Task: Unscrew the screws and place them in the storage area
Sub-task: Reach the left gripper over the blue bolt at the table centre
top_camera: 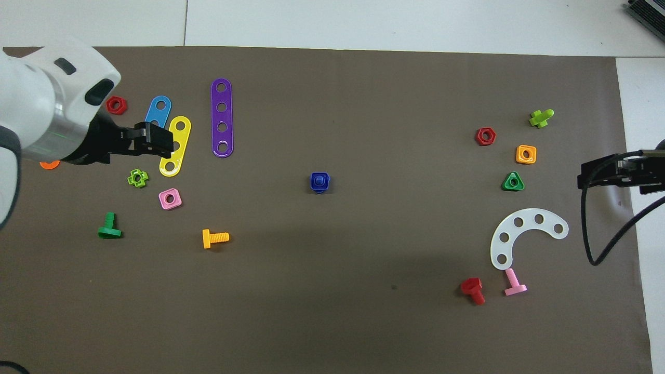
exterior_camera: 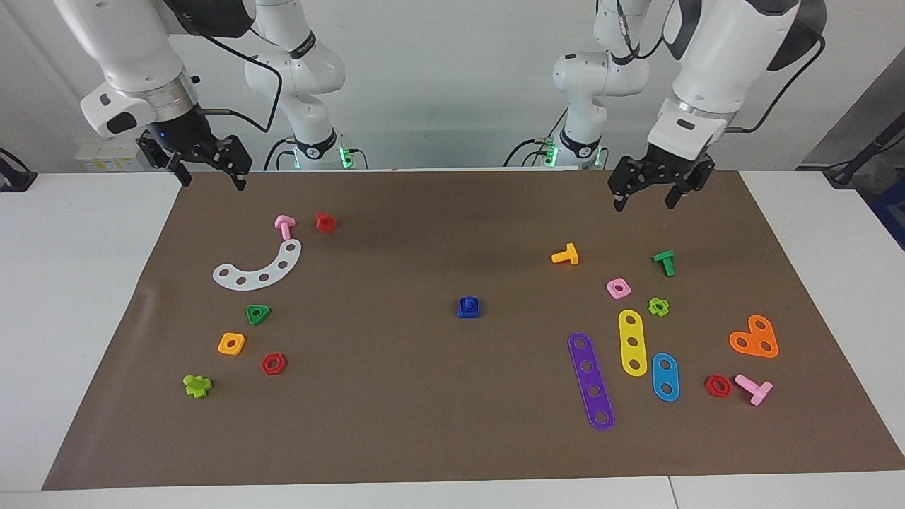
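Both arms raised, left pincer and right pincer open.
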Controlling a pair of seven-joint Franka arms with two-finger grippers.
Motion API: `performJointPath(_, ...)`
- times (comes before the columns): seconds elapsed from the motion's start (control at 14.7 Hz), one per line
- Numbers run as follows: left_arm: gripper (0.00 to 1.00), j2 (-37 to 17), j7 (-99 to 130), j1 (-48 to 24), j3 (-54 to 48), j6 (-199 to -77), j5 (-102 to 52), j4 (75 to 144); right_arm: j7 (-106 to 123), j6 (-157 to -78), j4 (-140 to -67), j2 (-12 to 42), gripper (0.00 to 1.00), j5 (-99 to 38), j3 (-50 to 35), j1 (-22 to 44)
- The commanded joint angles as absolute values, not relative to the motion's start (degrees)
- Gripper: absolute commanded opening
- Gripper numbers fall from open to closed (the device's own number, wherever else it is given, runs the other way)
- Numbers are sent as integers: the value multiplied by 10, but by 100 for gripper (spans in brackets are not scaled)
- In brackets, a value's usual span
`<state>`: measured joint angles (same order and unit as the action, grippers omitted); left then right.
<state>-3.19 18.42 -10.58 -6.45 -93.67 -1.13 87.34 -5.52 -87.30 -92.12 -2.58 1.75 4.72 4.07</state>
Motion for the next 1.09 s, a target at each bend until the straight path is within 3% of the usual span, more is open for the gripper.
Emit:
performJointPath(0.0, 100, -39, 253, -159, -55, -975, -4, 893, -42, -867, -926, -35, 100, 13, 43, 35)
performJointPath(0.61, 100, -200, 400, -293, -52, -1090, 15, 834, -42, -867, -926, -35, 100, 13, 43, 35)
performJointPath(1.02, 98, -288, 436, -324, -52, -1156, 50, 802, -42, -867, -926, -35, 100, 13, 43, 35)
